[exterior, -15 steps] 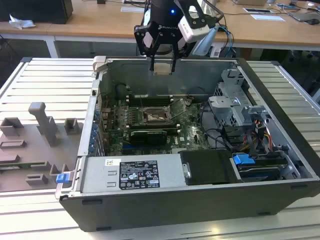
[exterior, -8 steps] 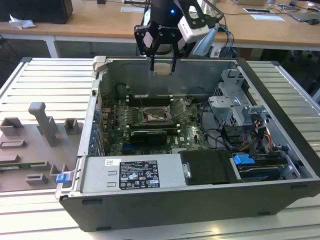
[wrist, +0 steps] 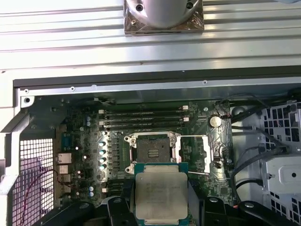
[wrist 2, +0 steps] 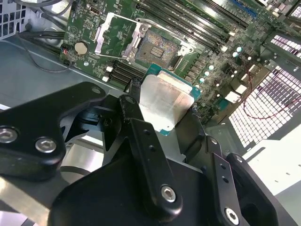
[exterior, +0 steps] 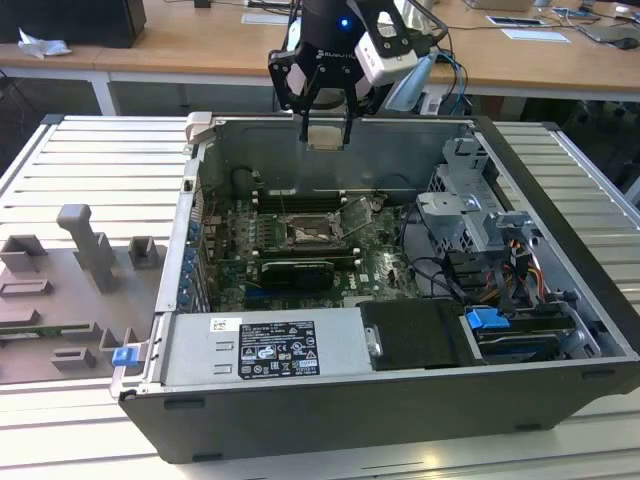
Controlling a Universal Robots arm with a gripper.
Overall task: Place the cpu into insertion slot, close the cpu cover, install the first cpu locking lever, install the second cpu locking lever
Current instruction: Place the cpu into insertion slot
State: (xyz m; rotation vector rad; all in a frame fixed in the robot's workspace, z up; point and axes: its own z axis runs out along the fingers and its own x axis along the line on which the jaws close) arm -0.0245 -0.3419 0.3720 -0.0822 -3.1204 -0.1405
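I have the gripper (exterior: pixel 326 128) high over the open computer case (exterior: pixel 300 425), up near the case's far wall in the exterior view. The pincer is clamped narrow on the cpu (exterior: pixel 326 137), one finger on each of two opposite edges, flat metal top showing. In the second wrist view the gripper (wrist 2: pixel 164 107) holds the cpu (wrist 2: pixel 164 96) in the air with the black fingers (wrist 2: pixel 133 96) against its sides. The first wrist view has the same grip: gripper (wrist: pixel 161 203), cpu (wrist: pixel 161 193).

The cpu is well above the motherboard (exterior: pixel 385 268), touching nothing but the fingers. The insertion slot (exterior: pixel 312 233) sits mid-board toward the case's far wall. Its dark centre is bare in both wrist views (wrist 2: pixel 158 44) (wrist: pixel 151 151).

The cpu cover (exterior: pixel 353 214) is flipped open on its hinge. It stands off one side of the slot, tilted up in the exterior view. The frame lies just beside the slot in both wrist views (wrist 2: pixel 100 37) (wrist: pixel 207 154). The case rests on a slatted metal table (exterior: pixel 80 150).
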